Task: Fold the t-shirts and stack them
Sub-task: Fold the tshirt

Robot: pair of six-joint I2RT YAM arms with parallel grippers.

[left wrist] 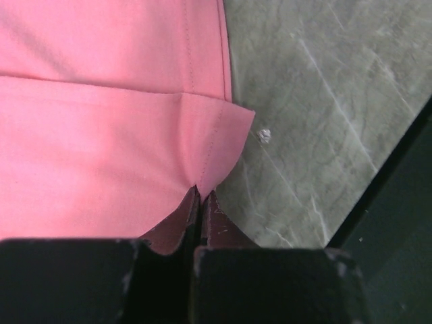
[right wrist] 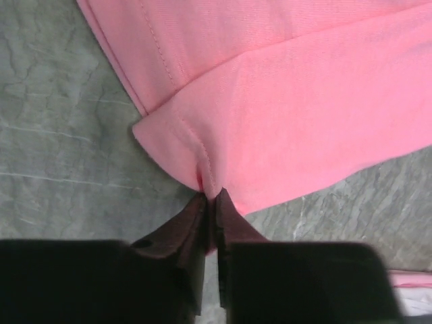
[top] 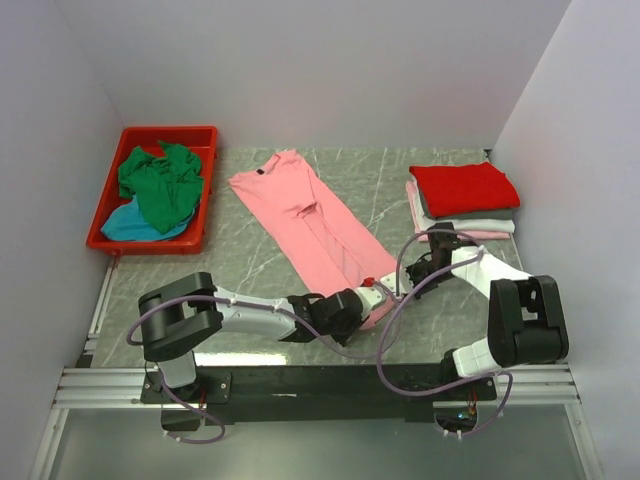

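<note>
Salmon t-shirt on tabletop, hem corners clenched in left gripper and right gripper; folded stack just right, red bin far left.

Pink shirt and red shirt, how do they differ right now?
The pink shirt is a long strip; the red shirt is a compact rectangle. The pink shirt lies on the table; the red shirt tops a stack. The left gripper and right gripper pinch the pink shirt's hem; the red shirt is untouched. Both are plain-coloured.
</note>
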